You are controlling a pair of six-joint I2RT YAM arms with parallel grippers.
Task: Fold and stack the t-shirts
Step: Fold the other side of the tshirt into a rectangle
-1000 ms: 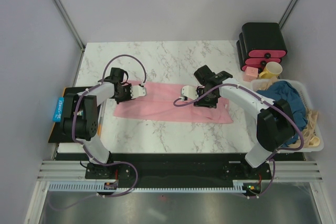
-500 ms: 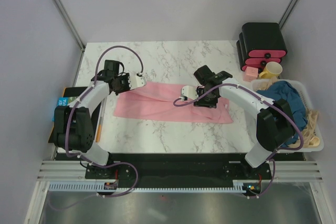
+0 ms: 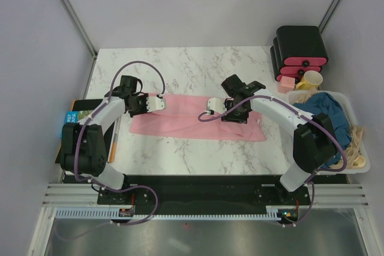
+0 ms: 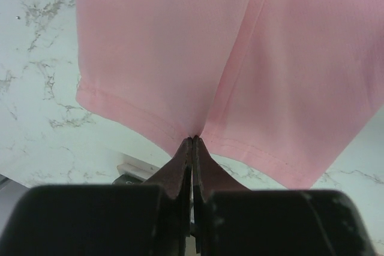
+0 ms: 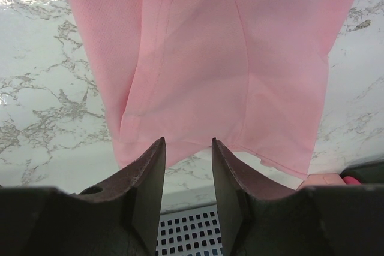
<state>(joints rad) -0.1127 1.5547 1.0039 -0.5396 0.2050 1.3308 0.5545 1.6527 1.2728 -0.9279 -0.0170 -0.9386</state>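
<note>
The light pink t-shirt (image 3: pixel 186 121) lies as a long folded strip across the marble table (image 3: pixel 180 70). At the strip's left end my left gripper (image 3: pixel 159 103) is shut on the hem. In the left wrist view the closed tips (image 4: pixel 193 140) pinch the stitched edge, and the pink t-shirt (image 4: pixel 180 40) puckers there. My right gripper (image 3: pixel 212 107) hovers open over the strip's right half. Its dark fingertips (image 5: pixel 157 148) stand apart with nothing between them, short of the pink t-shirt (image 5: pixel 198 58). The dark teal-blue t-shirt (image 3: pixel 327 112) is bunched in the white basket (image 3: pixel 348 169).
Black boxes with pink fronts (image 3: pixel 300 52) are stacked at the back right, with a yellow mug (image 3: pixel 311 80) and a small pink block (image 3: pixel 287 83) in front of them. Cream cords (image 3: pixel 357 148) lie in the basket. A blue item (image 3: pixel 71 118) sits off the table's left edge.
Half a second ago my left gripper swung toward the far side with the shirt's hem. It has since come back near where it started. The right arm has not moved.
</note>
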